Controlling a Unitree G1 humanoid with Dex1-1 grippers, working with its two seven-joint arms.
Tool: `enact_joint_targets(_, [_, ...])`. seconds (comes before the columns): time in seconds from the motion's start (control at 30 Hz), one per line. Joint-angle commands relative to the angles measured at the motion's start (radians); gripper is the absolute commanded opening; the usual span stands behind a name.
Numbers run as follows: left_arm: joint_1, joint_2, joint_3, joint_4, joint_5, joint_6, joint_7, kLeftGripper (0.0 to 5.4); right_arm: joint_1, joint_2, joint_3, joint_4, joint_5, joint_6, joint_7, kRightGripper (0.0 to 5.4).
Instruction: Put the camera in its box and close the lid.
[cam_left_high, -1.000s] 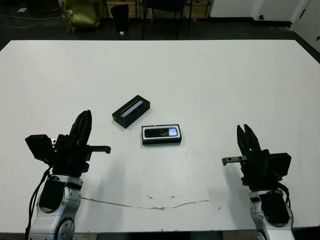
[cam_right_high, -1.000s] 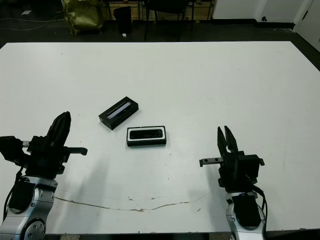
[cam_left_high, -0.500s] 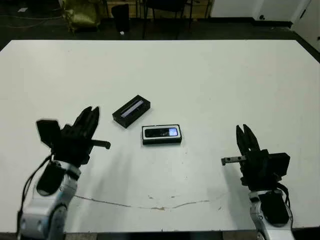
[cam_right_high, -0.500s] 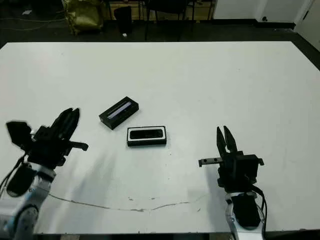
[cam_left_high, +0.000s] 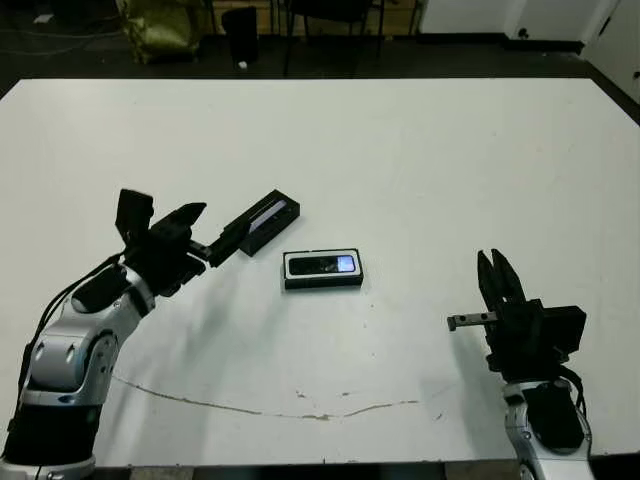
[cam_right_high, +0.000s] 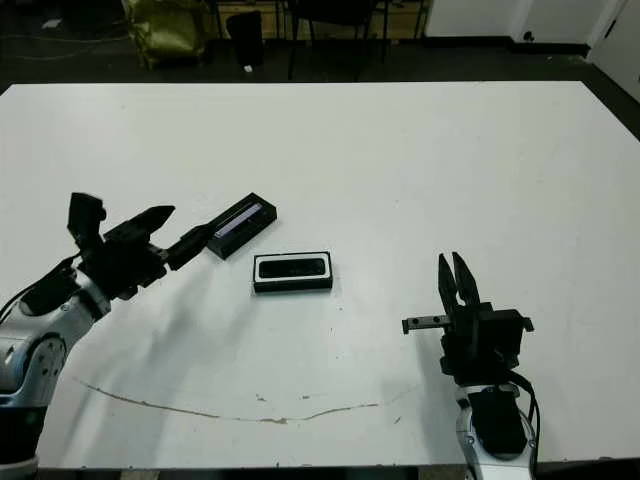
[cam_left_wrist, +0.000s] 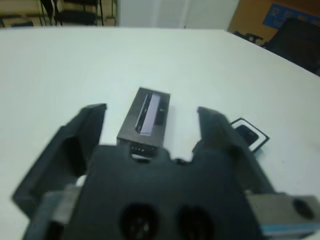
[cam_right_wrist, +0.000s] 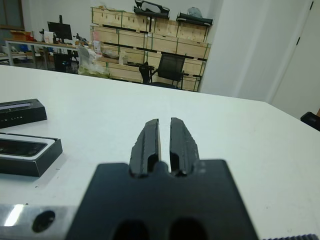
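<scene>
Two grippers are over the white table (cam_left_high: 420, 150). The left gripper (cam_left_high: 205, 232), at the middle left of the frame, has its fingers spread wide; its tips are close to the near end of the lid (cam_left_high: 266, 219) but hold nothing. The right gripper (cam_left_high: 497, 277), at the lower right, is nearly closed and empty. The box (cam_left_high: 322, 268) lies at the centre, just below the lid, with the camera (cam_left_high: 316, 265) inside it
</scene>
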Motion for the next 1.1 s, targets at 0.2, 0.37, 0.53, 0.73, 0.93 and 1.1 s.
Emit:
enact_joint_targets(0.2, [-0.007,-0.052,-0.001,0.079,0.029,-0.009,0.051,5.37,0.022,-0.005,0.005,-0.003,0.010,0.028,0.003,0.00])
enact_joint_targets(0.37, [-0.008,-0.079,-0.008,0.124,0.086,-0.064,0.100,5.37,0.033,-0.003,0.017,-0.019,0.011,0.051,0.002,0.00])
enact_joint_targets(0.53, [-0.009,-0.077,-0.030,0.145,0.142,-0.115,0.102,5.37,0.044,-0.006,0.027,-0.031,0.014,0.064,0.005,0.00])
enact_joint_targets(0.73, [-0.027,-0.072,-0.051,0.179,0.174,-0.144,0.090,5.37,0.048,-0.004,0.031,-0.017,0.019,0.051,0.006,0.00])
enact_joint_targets(0.93, [-0.050,-0.049,-0.087,0.208,0.231,-0.194,0.056,5.37,0.053,-0.001,0.035,-0.033,0.026,0.071,0.004,0.00])
enact_joint_targets(1.1, [-0.083,-0.045,-0.092,0.238,0.238,-0.192,0.018,5.37,0.057,0.005,0.037,-0.035,0.026,0.077,-0.004,0.00])
